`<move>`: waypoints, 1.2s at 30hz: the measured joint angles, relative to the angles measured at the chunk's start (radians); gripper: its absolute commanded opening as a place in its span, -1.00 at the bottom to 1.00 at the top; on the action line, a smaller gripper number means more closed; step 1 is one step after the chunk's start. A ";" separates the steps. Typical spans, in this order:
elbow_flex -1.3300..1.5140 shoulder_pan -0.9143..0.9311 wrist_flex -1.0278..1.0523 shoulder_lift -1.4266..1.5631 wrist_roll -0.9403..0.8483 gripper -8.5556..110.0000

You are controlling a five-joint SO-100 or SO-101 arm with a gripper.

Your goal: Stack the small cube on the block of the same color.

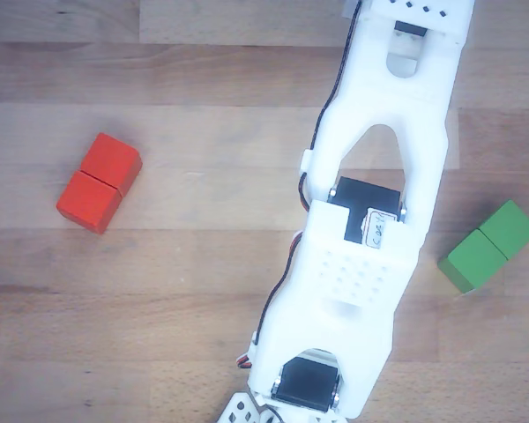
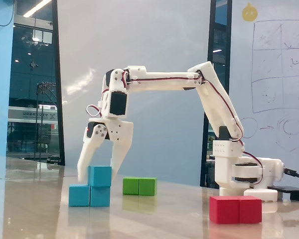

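Note:
In the fixed view the small blue cube (image 2: 99, 176) sits on the right half of the oblong blue block (image 2: 89, 195), which lies on the table. My gripper (image 2: 98, 174) points down over the stack with its jaws spread. One fingertip (image 2: 82, 172) is just left of the cube and the other is just right of it. The fingers look slightly apart from the cube's sides. In the other view my white arm (image 1: 370, 220) runs from top to bottom and hides both blue pieces and the fingers.
A green oblong block (image 2: 139, 186) lies behind and right of the stack, also in the other view (image 1: 489, 245). A red oblong block (image 2: 235, 209) lies at the front right, also in the other view (image 1: 99, 182). The arm's base (image 2: 241, 172) stands at the right.

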 measured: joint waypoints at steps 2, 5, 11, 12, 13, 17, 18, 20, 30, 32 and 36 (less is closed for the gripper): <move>0.000 0.000 0.000 0.000 0.000 -0.22; 0.000 0.000 0.000 0.000 0.000 -0.16; 0.000 0.002 0.000 0.000 0.000 -0.12; 0.000 0.006 0.000 0.000 0.000 -0.12; 0.000 0.014 0.000 0.000 0.000 -0.12; 0.000 0.080 0.000 0.000 0.000 -0.12; 0.000 0.103 0.000 0.000 0.000 -0.12; 0.000 0.150 0.000 0.000 -0.012 -0.12; 0.000 0.327 0.000 0.006 -0.167 -0.20; 0.000 0.319 0.002 0.037 -0.172 -0.30; 0.058 0.267 0.031 0.173 -0.156 -0.55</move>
